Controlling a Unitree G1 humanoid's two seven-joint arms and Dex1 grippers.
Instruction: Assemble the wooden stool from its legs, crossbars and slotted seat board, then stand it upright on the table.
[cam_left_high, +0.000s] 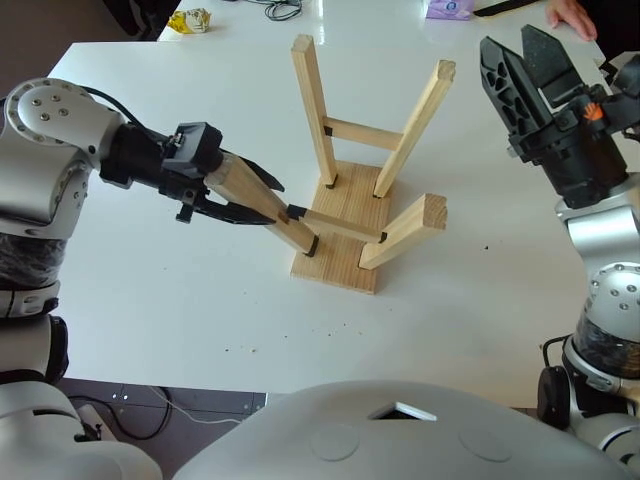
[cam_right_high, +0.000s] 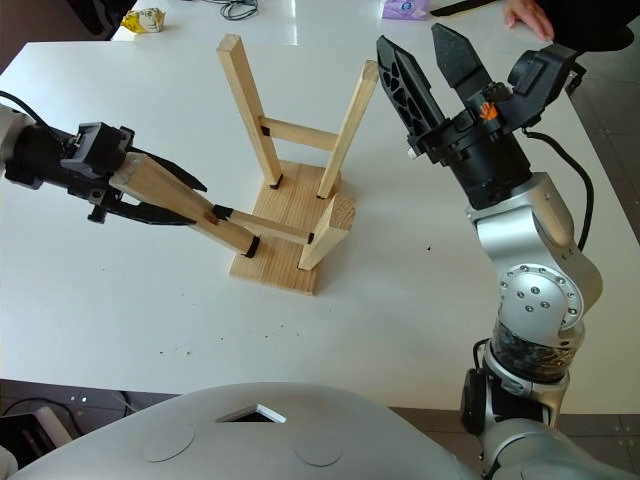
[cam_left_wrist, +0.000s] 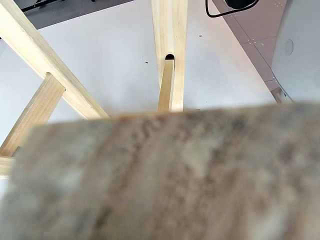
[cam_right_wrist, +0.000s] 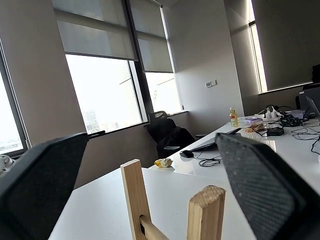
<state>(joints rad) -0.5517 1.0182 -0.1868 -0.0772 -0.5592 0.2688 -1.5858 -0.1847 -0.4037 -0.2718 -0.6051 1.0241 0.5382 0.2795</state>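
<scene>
Wooden leg (cam_left_high: 296, 232) inside left pincer (cam_left_high: 275, 205); right pincer (cam_left_high: 510, 40) well apart.

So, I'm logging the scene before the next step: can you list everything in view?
seat board: 1, light wood, flat on the table
far legs: 2, light wood, rising from the board's far end
near legs: 2, light wood, at the board's near end
crossbars: 2, light wood, one between each leg pair
table: 1, white, under the stool
yellow object: 1, yellow, far left
purple packet: 1, purple, far right
left gripper: 1, black, shut on the left near leg
right gripper: 1, black, open, raised right of the stool
</scene>
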